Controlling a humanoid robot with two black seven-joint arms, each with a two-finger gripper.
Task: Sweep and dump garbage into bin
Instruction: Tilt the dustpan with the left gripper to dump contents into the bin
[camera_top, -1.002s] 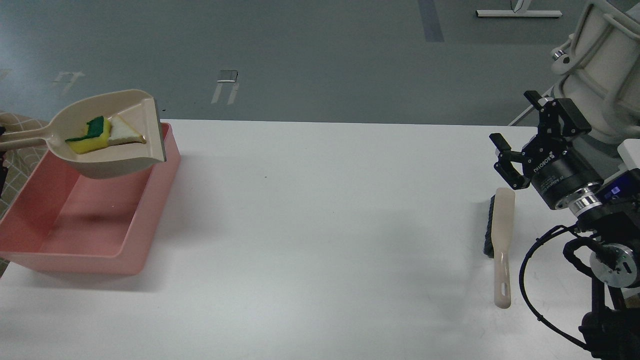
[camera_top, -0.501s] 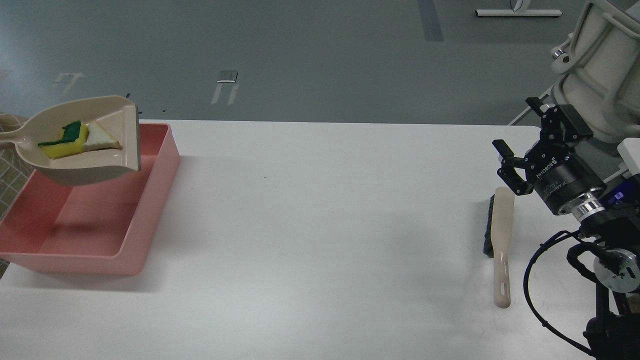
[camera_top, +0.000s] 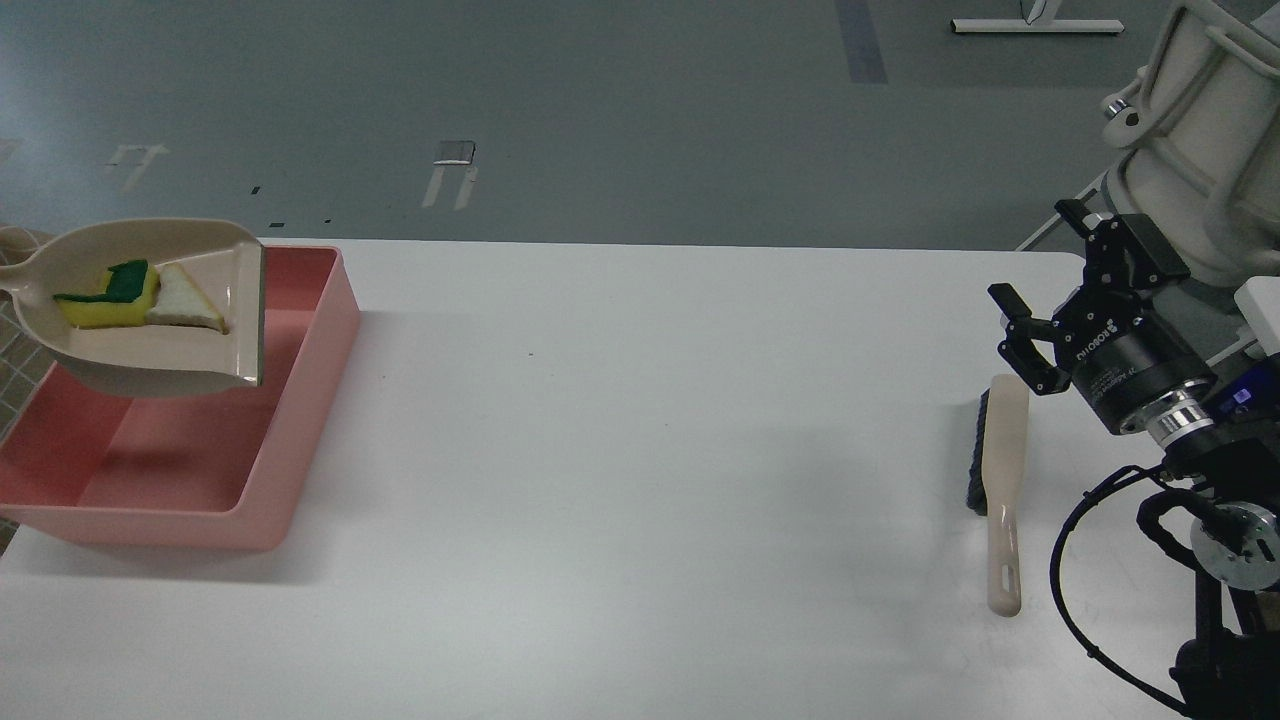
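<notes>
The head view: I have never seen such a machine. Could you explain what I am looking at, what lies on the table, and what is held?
This single picture comes from the robot's own head, looking forward and down at a white table. The black device at the right is its right gripper, with its two fingers open and empty, above a brush lying on the table. At the left, a beige dustpan hangs in the air over a pink bin. What holds its handle is outside the picture. In the dustpan lie a yellow sponge and a white slice, not yet dumped.
</notes>
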